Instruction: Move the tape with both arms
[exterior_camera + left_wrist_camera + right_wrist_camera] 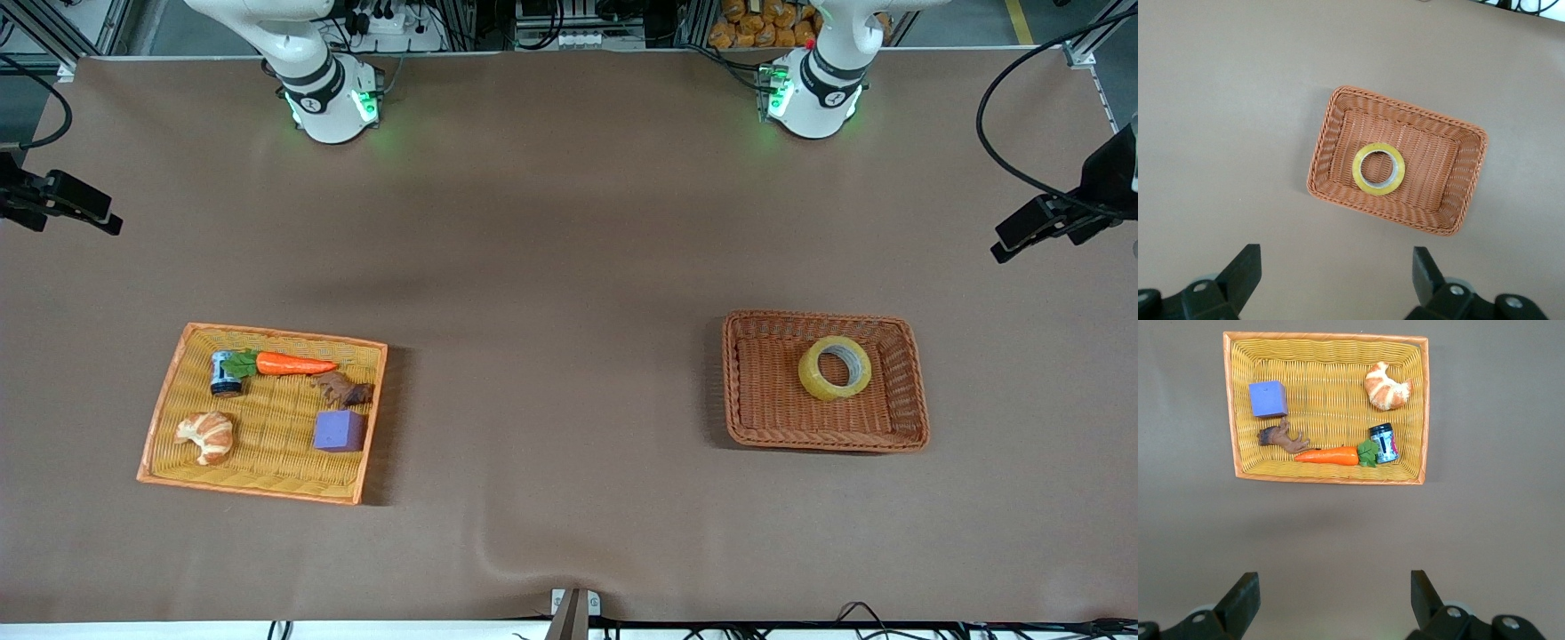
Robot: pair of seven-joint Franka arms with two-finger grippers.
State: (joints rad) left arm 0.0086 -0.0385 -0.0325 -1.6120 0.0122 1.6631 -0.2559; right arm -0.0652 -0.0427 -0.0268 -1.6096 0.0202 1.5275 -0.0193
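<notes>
The tape (835,368) lies flat, hole up, in the brown basket (907,418) at the left arm's end of the table, a little off the basket's middle and clear of its walls. Lying that way, it looks set down and let go, so I judge the transfer to be at or near its end.

The left gripper (1337,280) hangs high over the bare cloth near the brown basket, its two fingers (1245,270) spread wide with nothing between them. From that height the whole basket and the tape inside show beneath it, apart from the fingers, which suits an arm that has no hold on anything.

The right gripper (1335,597) hangs high too, well apart from the brown basket and over the cloth near the yellow tray (267,493), fingers wide and empty; this arm waits. The tray, at the right arm's end of the table, holds a croissant (206,436), a purple cube (339,430), a carrot (293,364), a small dark jar (225,372) and a brown figure (343,389), none of them touched by either gripper.

Both arms are raised high enough that their grippers show only at the side edges of the front view.
</notes>
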